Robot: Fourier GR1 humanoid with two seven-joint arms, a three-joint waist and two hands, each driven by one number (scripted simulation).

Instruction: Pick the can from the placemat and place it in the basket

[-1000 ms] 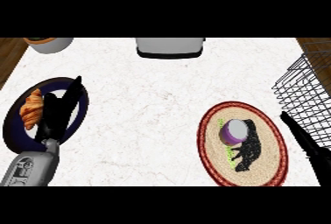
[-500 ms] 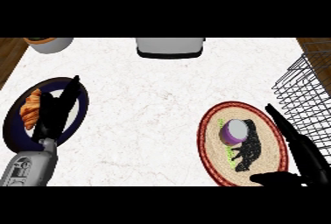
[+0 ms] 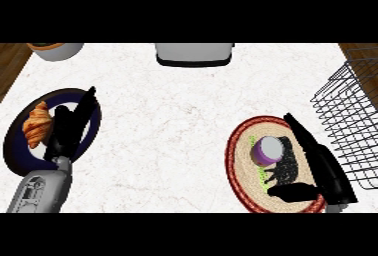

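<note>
My right hand has moved in farther over the placemat. The can is now just left of my straight fingers, above my out-turned thumb.

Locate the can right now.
Head view, right side: the can sits on the round placemat, just left of the right hand; basket further right.

One camera sits at the robot's head and looks steeply down on the white marbled worktop, which nearly fills the view. Wooden floor shows at the upper corners. The far edge lies at the top, where a grey appliance is cut off. The left hand shows low on the left over a dark plate, and the right hand low on the right by the round placemat. The right edge crops the wire basket.
</note>
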